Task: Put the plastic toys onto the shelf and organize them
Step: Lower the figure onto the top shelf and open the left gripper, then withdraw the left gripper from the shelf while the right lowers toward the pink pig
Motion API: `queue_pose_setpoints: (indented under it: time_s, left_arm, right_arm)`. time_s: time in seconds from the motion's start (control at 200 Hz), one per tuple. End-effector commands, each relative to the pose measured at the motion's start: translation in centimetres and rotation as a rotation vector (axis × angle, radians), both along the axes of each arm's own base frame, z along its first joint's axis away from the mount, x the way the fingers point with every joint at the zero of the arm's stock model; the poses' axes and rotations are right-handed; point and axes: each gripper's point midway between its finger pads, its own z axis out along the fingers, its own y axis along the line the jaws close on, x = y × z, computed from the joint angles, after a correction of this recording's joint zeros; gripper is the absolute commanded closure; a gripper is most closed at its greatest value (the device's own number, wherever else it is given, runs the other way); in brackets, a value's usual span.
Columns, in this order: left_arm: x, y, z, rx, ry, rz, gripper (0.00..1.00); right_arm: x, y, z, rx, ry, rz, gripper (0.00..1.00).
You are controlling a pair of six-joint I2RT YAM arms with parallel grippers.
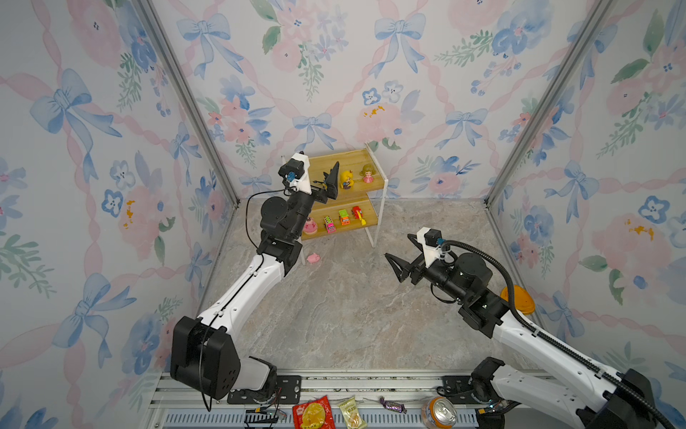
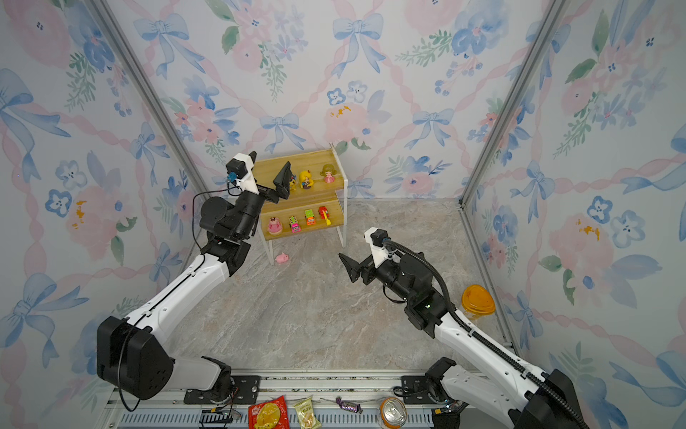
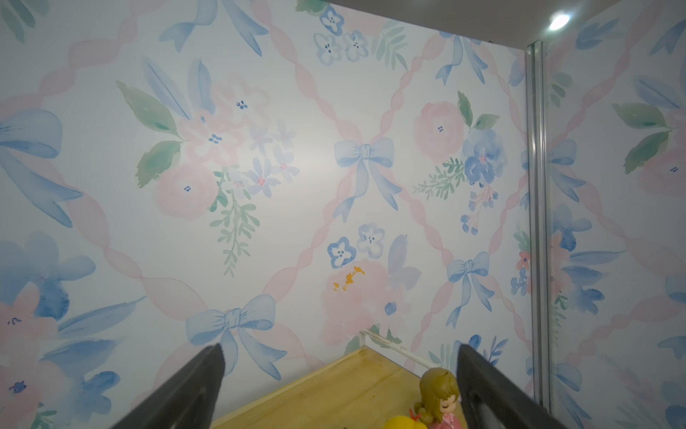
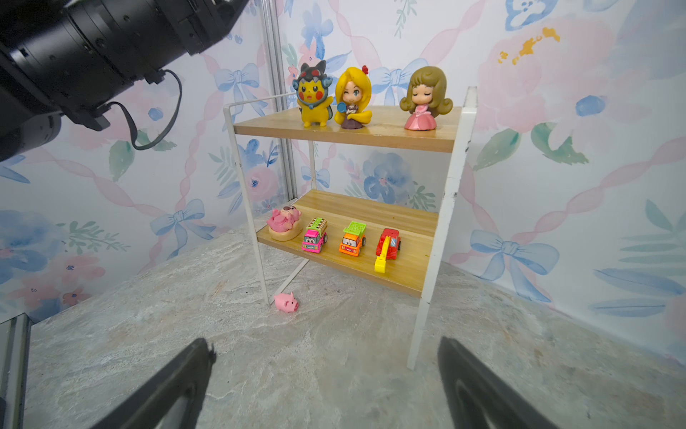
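Both hung spread and empty: left hand (image 3: pixel 340 349) beside the glossy black-yellow figure (image 4: pixel 313 98), right hand (image 4: pixel 324 343) facing the rounded pink pig (image 4: pixel 286 302).

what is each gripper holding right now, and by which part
Nothing is held. The left gripper is open and empty over the top board of the shelf; the right gripper is open and empty above the table.

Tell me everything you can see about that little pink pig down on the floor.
The pink pig is a tiny, glossy, plastic-looking toy with a round body, small ears, dark eyes and a darker pink snout. It sits on the marbled table surface, not on the shelf, close beside one of the shelf's thin white front legs; whether they touch is unclear. Nothing holds it.
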Motion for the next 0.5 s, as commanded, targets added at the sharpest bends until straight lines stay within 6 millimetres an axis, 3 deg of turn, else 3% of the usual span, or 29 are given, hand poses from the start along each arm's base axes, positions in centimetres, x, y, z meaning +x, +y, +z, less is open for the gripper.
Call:
queue_pose_setpoints:
  time_s: [0.0, 0.165, 0.35, 0.495]
  left_arm:
    - [-3.1, 3.5, 2.5, -0.111, -0.033, 0.078, 0.02]
    - [-5.4, 7.8, 0.9, -0.188, 0.100, 0.212, 0.02]
    - [-6.4, 11.5, -4.9, -0.244, 0.363, 0.340, 0.02]
    - [-7.4, 12.7, -10.0, -0.268, 0.497, 0.373, 0.02]
  right_arm:
    - [-0.4, 1.9, -0.2, -0.054, -0.022, 0.020, 0.03]
    - [-1.4, 7.3, -4.9, -0.113, 0.023, 0.111, 0.01]
    - [-0.7, 14.0, -12.9, -0.131, 0.110, 0.183, 0.02]
    - [1.5, 17.4, -19.1, -0.173, 0.134, 0.195, 0.01]
